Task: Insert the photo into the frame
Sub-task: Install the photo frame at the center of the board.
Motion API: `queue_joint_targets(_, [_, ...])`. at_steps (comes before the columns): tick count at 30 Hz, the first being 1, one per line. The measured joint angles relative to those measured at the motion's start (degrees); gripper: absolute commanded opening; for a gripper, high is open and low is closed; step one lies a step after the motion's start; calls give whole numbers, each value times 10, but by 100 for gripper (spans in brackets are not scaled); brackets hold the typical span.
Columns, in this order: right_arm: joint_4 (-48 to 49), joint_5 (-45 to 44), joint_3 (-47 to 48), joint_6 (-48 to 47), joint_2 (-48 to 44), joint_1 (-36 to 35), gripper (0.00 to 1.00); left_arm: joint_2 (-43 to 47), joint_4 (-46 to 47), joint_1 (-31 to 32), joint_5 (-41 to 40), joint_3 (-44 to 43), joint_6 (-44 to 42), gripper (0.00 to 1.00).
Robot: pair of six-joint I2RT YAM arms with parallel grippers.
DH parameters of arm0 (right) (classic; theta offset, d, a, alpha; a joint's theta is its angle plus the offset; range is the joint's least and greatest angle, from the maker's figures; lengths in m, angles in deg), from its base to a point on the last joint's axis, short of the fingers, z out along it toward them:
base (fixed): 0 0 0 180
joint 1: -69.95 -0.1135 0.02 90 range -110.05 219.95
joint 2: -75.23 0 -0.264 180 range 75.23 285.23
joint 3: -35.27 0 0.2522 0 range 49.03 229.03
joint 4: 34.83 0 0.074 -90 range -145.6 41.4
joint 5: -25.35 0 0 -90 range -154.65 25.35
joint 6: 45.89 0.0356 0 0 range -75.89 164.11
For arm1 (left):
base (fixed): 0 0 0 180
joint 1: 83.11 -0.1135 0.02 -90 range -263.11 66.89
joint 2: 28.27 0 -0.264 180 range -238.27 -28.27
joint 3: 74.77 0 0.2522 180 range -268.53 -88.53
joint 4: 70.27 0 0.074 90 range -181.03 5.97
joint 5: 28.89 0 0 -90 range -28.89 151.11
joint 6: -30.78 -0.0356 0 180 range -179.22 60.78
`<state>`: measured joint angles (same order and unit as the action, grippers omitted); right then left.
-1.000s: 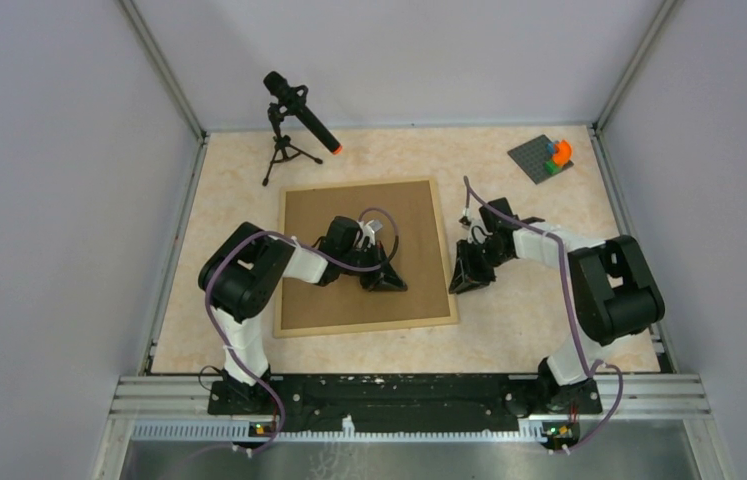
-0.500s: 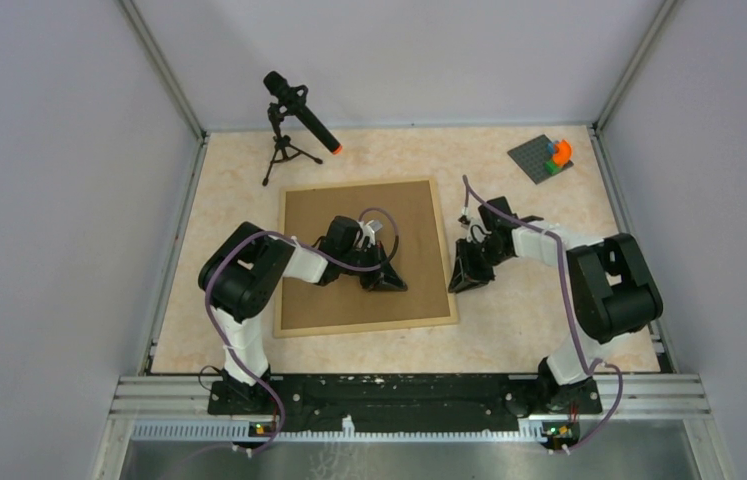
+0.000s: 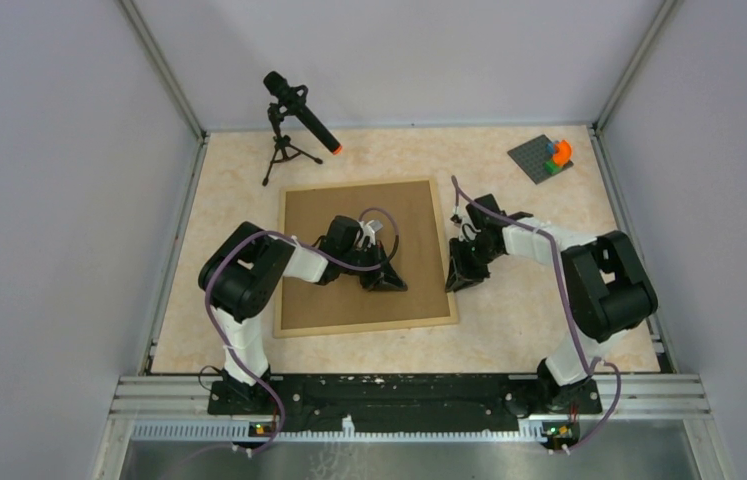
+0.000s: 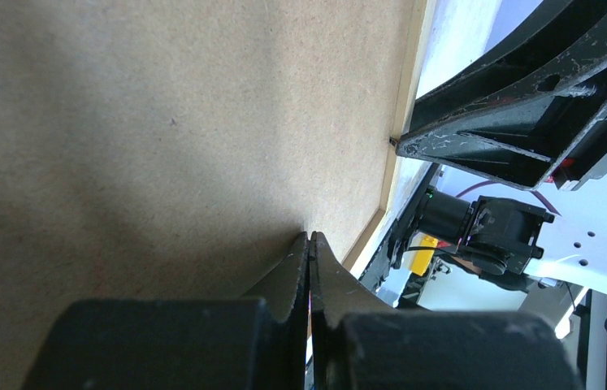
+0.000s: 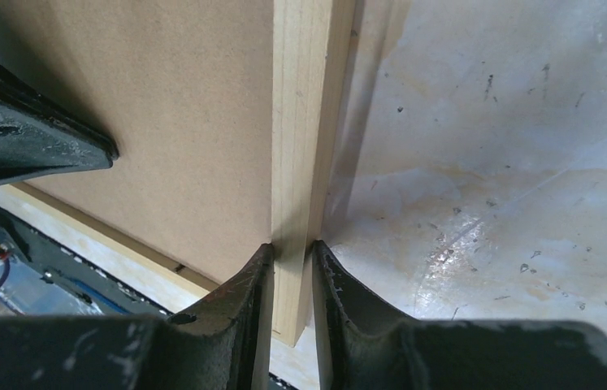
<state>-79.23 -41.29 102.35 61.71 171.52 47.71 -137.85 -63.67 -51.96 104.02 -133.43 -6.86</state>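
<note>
Right pincer [image 5: 292, 252] grasps thin light-wood rectangular frame [image 5: 300, 122].
Left pincer [image 4: 309, 244], clenched, presses brown backing board [image 4: 162, 122]; an uneven pull may dislodge it.

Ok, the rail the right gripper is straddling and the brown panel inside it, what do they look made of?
That rail is the frame: pale, bare-looking wood, matte, with faint lengthwise grain. The panel is the backing board: a flat brown sheet, matte and finely speckled with no grain, so probably hardboard or MDF, though dense cardboard is possible.
</note>
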Motion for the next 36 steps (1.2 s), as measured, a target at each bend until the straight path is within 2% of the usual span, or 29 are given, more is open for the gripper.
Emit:
queue_joint_targets(7, [-5,-30,8,23,9,-16,24,-2,1,0,2,0,0,2])
queue_joint_targets(13, [-23,-49,25,48,27,-27,39,-3,4,-1,6,0,0,1])
queue_joint_targets(22, [-56,-107,60,71,37,-75,53,-5,6,-3,9,1,-1,1])
queue_joint_targets(26, [-43,-92,51,60,13,-67,51,-5,6,-3,10,1,-3,1])
queue_joint_targets(29, [-46,-74,52,39,0,-37,36,-5,6,-3,10,1,-4,1])
queue_joint_targets(31, [-45,-62,52,29,-11,-14,32,-5,7,-3,10,1,-5,1])
queue_joint_targets(36, [-29,-36,41,13,-15,6,31,-5,9,-3,10,2,-5,1])
